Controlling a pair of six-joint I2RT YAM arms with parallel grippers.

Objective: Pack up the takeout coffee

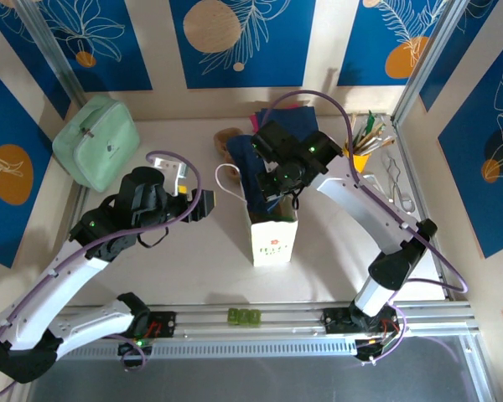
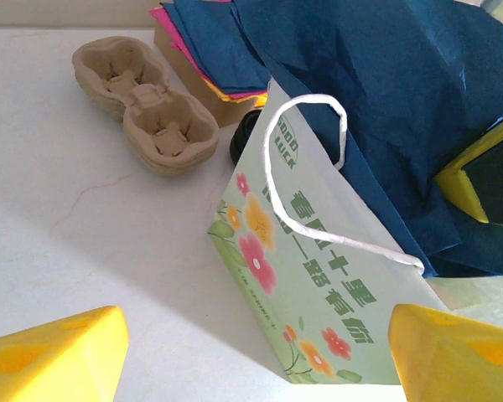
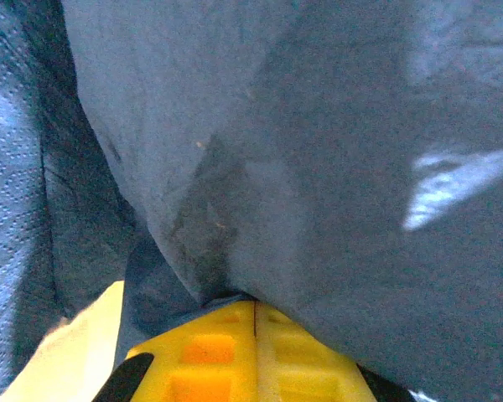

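Blue tissue (image 1: 245,155) billows out of the top of a white flowered paper bag (image 1: 275,239), which stands upright mid-table (image 1: 193,260); its white cord handle (image 2: 306,167) loops down over the printed side. The right gripper (image 1: 277,191) reaches down into the bag's mouth from the far right; in its wrist view the two yellow fingers (image 3: 210,368) meet flush with no gap, so the jaws are closed, and the tissue (image 3: 318,126) bunches right against their tips; whether a fold is pinched between them cannot be told. The left gripper (image 1: 197,201) hovers just left of the bag, clear of it; its jaws stand wide with nothing held, and the bag's near corner (image 2: 318,301) shows between the two yellow fingers (image 2: 50,360) in its wrist view. Whether the takeout coffee sits under the tissue inside the bag cannot be told. Behind the bag a brown cup carrier (image 2: 147,105) lies on the table, and a dark round thing (image 2: 245,142) peeks out at the bag's far edge; a mint pouch (image 1: 96,142) rests well apart at far left.
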